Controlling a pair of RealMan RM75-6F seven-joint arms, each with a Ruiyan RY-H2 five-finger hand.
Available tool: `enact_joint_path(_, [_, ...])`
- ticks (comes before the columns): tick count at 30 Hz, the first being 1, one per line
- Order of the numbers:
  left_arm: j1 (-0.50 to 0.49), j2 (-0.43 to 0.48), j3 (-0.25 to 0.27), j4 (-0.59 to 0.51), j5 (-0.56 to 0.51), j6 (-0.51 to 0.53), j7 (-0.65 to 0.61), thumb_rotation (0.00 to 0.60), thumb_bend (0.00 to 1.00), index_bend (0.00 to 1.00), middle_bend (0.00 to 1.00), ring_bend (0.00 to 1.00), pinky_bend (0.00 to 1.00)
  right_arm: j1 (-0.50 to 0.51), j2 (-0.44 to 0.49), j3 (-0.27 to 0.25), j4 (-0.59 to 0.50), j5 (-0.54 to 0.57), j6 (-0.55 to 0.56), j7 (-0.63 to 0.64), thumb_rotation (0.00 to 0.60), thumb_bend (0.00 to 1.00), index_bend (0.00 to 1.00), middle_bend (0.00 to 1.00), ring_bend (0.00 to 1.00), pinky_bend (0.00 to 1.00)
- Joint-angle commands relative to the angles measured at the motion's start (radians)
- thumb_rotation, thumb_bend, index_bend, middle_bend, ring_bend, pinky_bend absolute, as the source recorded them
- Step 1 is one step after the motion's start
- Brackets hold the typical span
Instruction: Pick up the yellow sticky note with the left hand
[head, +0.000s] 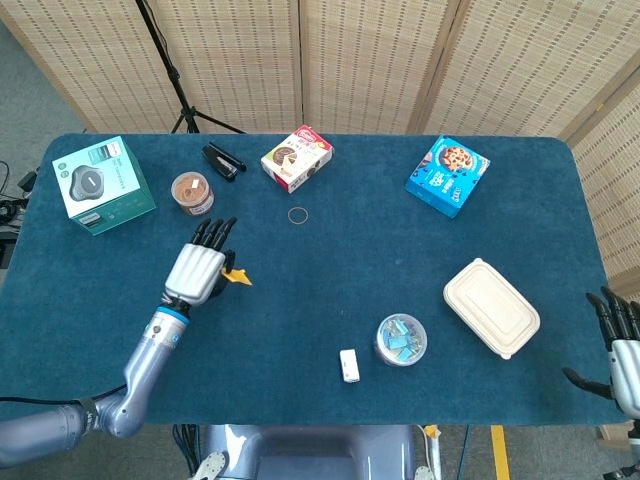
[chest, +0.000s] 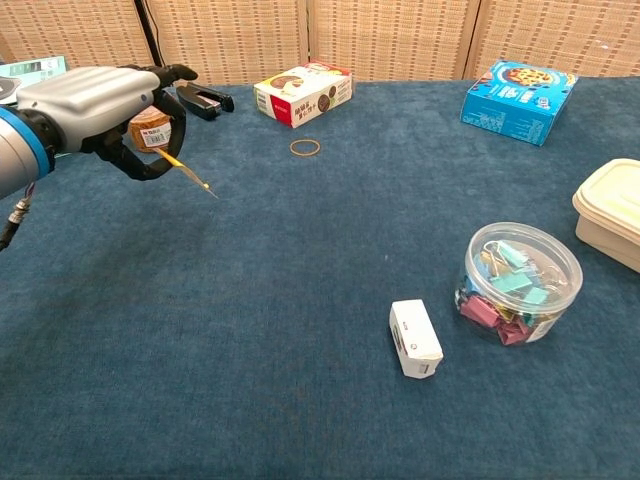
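Observation:
My left hand (head: 197, 269) (chest: 110, 103) pinches the yellow sticky note (head: 236, 276) (chest: 187, 173) between thumb and a finger and holds it up off the blue table (head: 330, 255). The note sticks out to the right of the hand, seen nearly edge-on in the chest view. My right hand (head: 620, 345) hangs past the table's right front corner with its fingers spread and nothing in it; the chest view does not show it.
Behind the left hand stand a brown jar (head: 192, 193), a black stapler (head: 223, 162) and a teal box (head: 102, 184). A snack box (head: 296, 157), rubber band (head: 298, 215), blue cookie box (head: 447, 175), lidded container (head: 491, 307), clip tub (head: 401, 339) and small white box (head: 349, 365) lie elsewhere.

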Motion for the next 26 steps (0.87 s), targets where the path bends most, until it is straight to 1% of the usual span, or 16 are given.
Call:
enact_joint_path(1, [0.019,0.023,0.016,-0.02,0.004,0.02,-0.014,0.6,0.48,0.34,0.0,0.0,0.0,-0.001,0.001,-0.001,-0.002,-0.003,0.004,0.0,0.6,0.0,0.0,0.0,0.0,0.0])
enact_joint_path(2, [0.03,0.035,0.023,-0.032,0.004,0.03,-0.017,0.6,0.45,0.28,0.0,0.0,0.0,-0.002,0.001,-0.001,-0.004,-0.005,0.006,0.001,0.6,0.0,0.0,0.0,0.0,0.0])
enact_joint_path(3, [0.04,0.047,0.029,-0.044,0.004,0.039,-0.021,0.6,0.38,0.17,0.0,0.0,0.0,-0.003,0.002,-0.001,-0.005,-0.006,0.007,0.001,0.6,0.0,0.0,0.0,0.0,0.0])
enact_joint_path(4, [0.054,0.066,0.037,-0.063,0.007,0.053,-0.027,0.6,0.34,0.12,0.0,0.0,0.0,-0.003,0.003,-0.001,-0.007,-0.008,0.009,0.003,0.6,0.0,0.0,0.0,0.0,0.0])
enact_joint_path(6, [0.087,0.106,0.053,-0.101,0.022,0.09,-0.053,0.6,0.28,0.04,0.0,0.0,0.0,-0.003,0.005,-0.002,-0.012,-0.012,0.011,0.005,0.6,0.0,0.0,0.0,0.0,0.0])
enact_joint_path(7, [0.098,0.121,0.06,-0.113,0.029,0.101,-0.063,0.6,0.25,0.02,0.0,0.0,0.0,-0.003,0.006,-0.002,-0.014,-0.013,0.012,0.006,0.6,0.0,0.0,0.0,0.0,0.0])
enact_joint_path(11, [0.155,0.197,0.085,-0.157,0.064,0.153,-0.136,0.6,0.17,0.0,0.0,0.0,0.0,-0.001,0.006,-0.002,-0.015,-0.017,0.011,0.005,0.6,0.0,0.0,0.0,0.0,0.0])
enact_joint_path(13, [0.187,0.236,0.096,-0.168,0.089,0.186,-0.19,0.6,0.12,0.0,0.0,0.0,0.0,0.0,0.007,-0.002,-0.015,-0.018,0.01,0.004,0.6,0.0,0.0,0.0,0.0,0.0])
enact_joint_path(16, [0.24,0.282,0.113,-0.172,0.123,0.241,-0.278,0.6,0.08,0.0,0.0,0.0,0.0,-0.002,0.006,-0.004,-0.016,-0.021,0.013,0.002,0.6,0.0,0.0,0.0,0.0,0.0])
enact_joint_path(19, [0.298,0.321,0.132,-0.173,0.132,0.29,-0.352,0.6,0.07,0.0,0.0,0.0,0.0,-0.004,0.007,-0.003,-0.018,-0.027,0.024,0.002,0.6,0.0,0.0,0.0,0.0,0.0])
enact_joint_path(23, [0.35,0.355,0.154,-0.165,0.139,0.326,-0.406,0.6,0.07,0.0,0.0,0.0,0.0,-0.007,0.007,-0.004,-0.018,-0.029,0.029,-0.001,0.6,0.0,0.0,0.0,0.0,0.0])
enact_joint_path(26, [0.373,0.369,0.163,-0.154,0.152,0.339,-0.436,0.6,0.07,0.0,0.0,0.0,0.0,-0.008,0.005,-0.006,-0.017,-0.03,0.028,-0.004,0.6,0.0,0.0,0.0,0.0,0.0])
